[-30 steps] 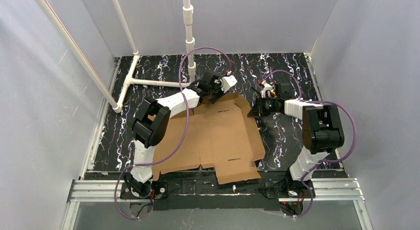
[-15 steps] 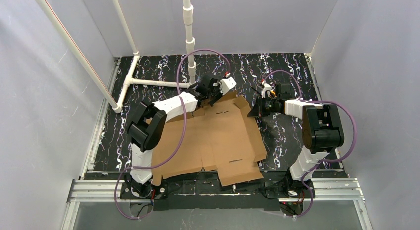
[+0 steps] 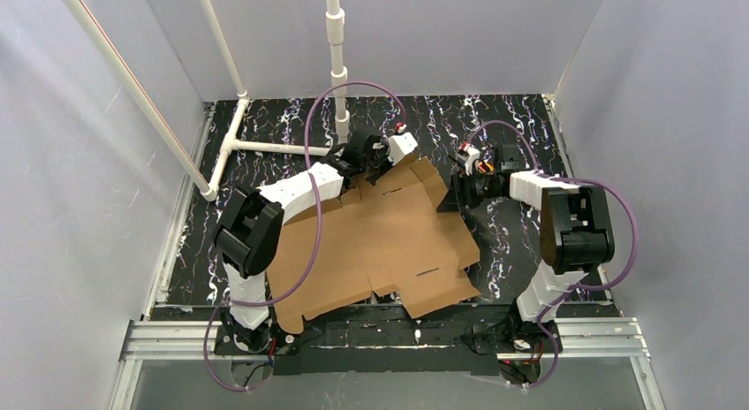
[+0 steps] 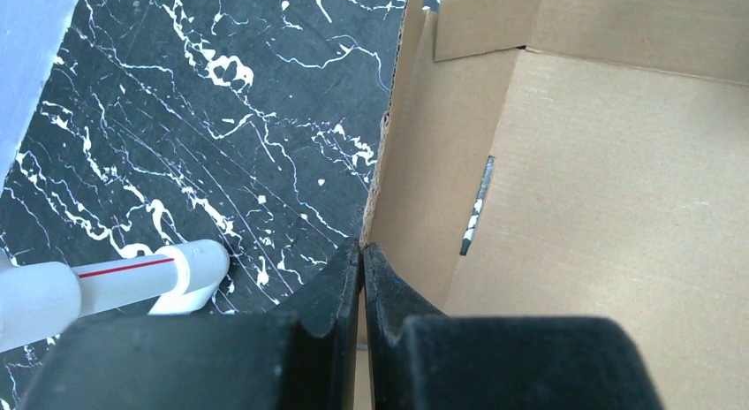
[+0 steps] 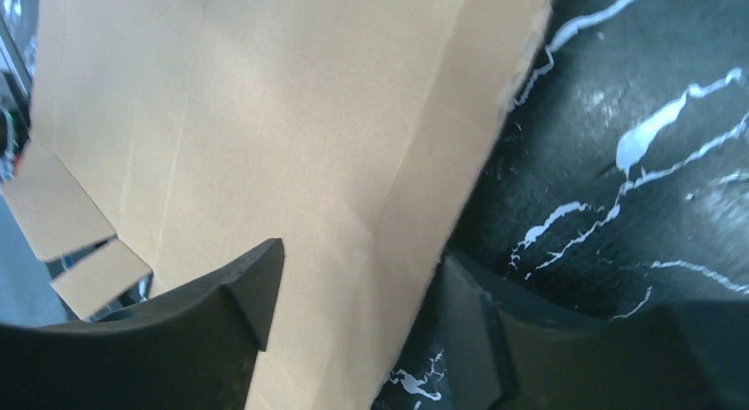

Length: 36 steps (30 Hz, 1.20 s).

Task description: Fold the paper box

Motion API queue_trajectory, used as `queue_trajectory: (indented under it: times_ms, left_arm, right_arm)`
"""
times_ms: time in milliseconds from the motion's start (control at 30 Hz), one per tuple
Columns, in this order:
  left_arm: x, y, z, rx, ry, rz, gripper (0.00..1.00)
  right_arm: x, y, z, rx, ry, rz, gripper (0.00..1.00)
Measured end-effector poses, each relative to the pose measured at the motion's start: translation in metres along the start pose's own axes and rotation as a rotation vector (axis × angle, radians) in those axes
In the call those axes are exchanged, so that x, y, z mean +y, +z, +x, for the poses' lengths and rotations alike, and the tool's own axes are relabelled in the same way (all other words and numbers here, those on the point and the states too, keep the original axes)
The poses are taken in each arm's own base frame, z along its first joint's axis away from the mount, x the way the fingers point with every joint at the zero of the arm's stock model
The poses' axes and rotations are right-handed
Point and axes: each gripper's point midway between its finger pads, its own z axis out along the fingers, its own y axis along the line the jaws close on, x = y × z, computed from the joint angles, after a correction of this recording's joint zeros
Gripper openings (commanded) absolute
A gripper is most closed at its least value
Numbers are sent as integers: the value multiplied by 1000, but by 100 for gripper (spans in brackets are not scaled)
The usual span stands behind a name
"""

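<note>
The paper box (image 3: 389, 242) lies opened out and mostly flat across the middle of the black marbled table (image 3: 521, 127). Its 6 o'clock edge reaches the table's near edge by the arm bases, and the 5 o'clock corner pokes toward the metal rail (image 3: 601, 335). Bare tabletop shows from 12 round to 2 o'clock beyond the cardboard, in a narrow strip at 3 o'clock under the right arm, and in another strip at 9 o'clock along the grey wall (image 3: 88, 207). A white pipe frame (image 3: 274, 148) takes up the 10 to 11 o'clock corner, and one pipe end lies just beside the left gripper (image 3: 382, 163) in the wrist view. That gripper sits at the blank's 12 o'clock edge, where a flap is tilted up off the table. Its jaws are pinched tight on the thin edge of that flap, which runs straight into the seam between the fingers (image 4: 340, 291). The slotted panel spreads away at their 3 o'clock side. The right gripper (image 3: 450, 198) is at the blank's 2 o'clock edge with its jaws spread wide. In its own camera one finger (image 5: 252, 291) lies over the cardboard face and the other is off the sheet over black tabletop, so the raw edge passes between them. Neither pad is clearly pressing on it.
</note>
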Motion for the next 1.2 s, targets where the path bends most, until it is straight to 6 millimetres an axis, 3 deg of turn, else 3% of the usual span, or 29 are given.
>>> queue_trajectory:
  times_ms: [167, 267, 400, 533, 633, 833, 1067, 1200]
  left_arm:
    - [-3, -6, -7, -21, 22, 41, 0]
    - [-6, -8, -16, -44, 34, 74, 0]
    - [-15, -14, -22, -68, 45, 136, 0]
    - [-24, -19, -29, -90, 47, 196, 0]
    - [-32, -22, -31, -102, 44, 242, 0]
    - [-43, -28, -35, -124, 31, 302, 0]
    - [-47, -32, -45, -150, 11, 334, 0]
    - [-49, -33, -48, -160, -2, 349, 0]
  right_arm:
    - [13, -19, -22, 3, -211, -13, 97]
    - [30, -39, -49, -41, -417, -14, 98]
    - [66, -65, -92, -138, -823, -91, 98]
    - [79, -65, -112, -168, -1018, -189, 98]
    - [72, -48, -114, -145, -1067, -256, 98]
    - [63, -18, -91, -56, -1045, -332, 90]
    - [66, -9, -98, -41, -1055, -326, 82]
    - [66, -8, -103, -46, -1058, -318, 71]
